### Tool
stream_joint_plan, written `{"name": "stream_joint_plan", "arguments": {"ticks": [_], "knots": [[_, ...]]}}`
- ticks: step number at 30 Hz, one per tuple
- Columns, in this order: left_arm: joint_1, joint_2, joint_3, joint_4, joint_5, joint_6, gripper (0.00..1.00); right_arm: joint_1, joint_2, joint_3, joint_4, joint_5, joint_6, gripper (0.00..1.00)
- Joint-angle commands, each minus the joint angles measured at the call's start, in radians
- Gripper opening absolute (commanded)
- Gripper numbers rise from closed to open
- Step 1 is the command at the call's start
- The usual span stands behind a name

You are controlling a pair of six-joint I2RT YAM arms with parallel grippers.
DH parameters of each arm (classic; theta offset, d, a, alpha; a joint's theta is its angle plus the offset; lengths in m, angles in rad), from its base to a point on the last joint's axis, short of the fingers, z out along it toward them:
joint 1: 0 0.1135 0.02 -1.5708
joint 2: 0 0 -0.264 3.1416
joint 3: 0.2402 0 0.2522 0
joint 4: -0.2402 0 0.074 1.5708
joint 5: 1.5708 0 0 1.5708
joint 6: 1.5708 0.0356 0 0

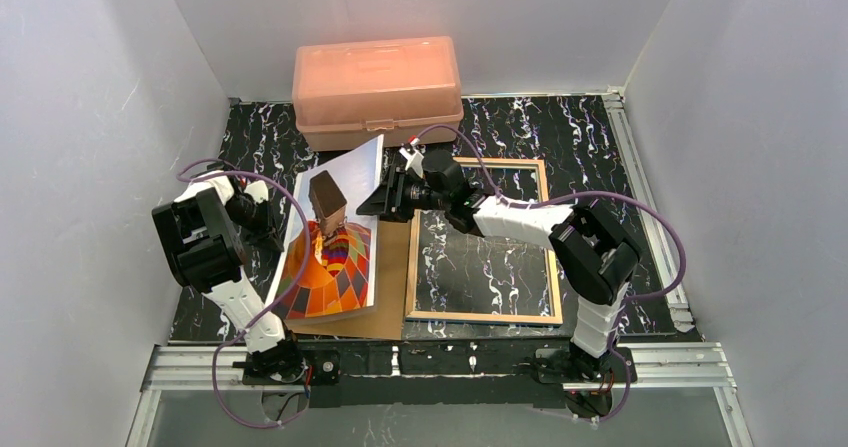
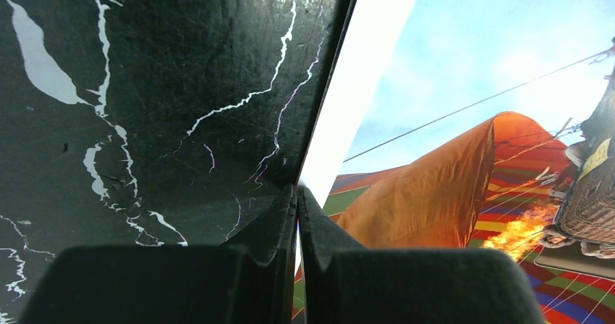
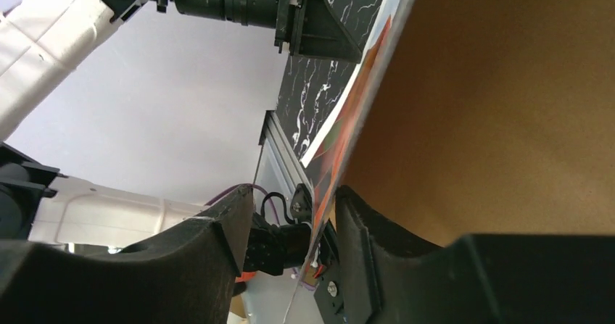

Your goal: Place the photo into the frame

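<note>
Top view: photo (image 1: 335,237) tilted over backing board (image 1: 390,287), beside frame (image 1: 480,317) lying flat on the surface; left wrist: left end effector (image 2: 298,193) clamped on its edge; right wrist: right end effector (image 3: 294,208) parted astride the opposite edge; step judged transfer, next needing a level carry into the frame.

No legible text, brand, number or sign in any view; small yellow tag (image 2: 596,157) printed within the photo (image 2: 450,85), markings too blurred to read
</note>
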Motion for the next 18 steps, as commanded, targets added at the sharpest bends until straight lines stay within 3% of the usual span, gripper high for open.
{"name": "stream_joint_plan", "arguments": {"ticks": [1,6,18], "knots": [[-0.010,0.006,0.008,-0.011,-0.044,-0.004,0.03,-0.013,-0.043,-0.019,0.102,-0.016,0.048,0.49],[-0.011,0.004,0.011,-0.021,-0.039,0.005,0.04,-0.018,-0.024,-0.054,0.173,-0.031,0.105,0.36],[-0.010,-0.003,0.006,-0.021,-0.053,0.018,0.04,-0.037,-0.068,-0.132,0.272,-0.057,0.164,0.34]]}}
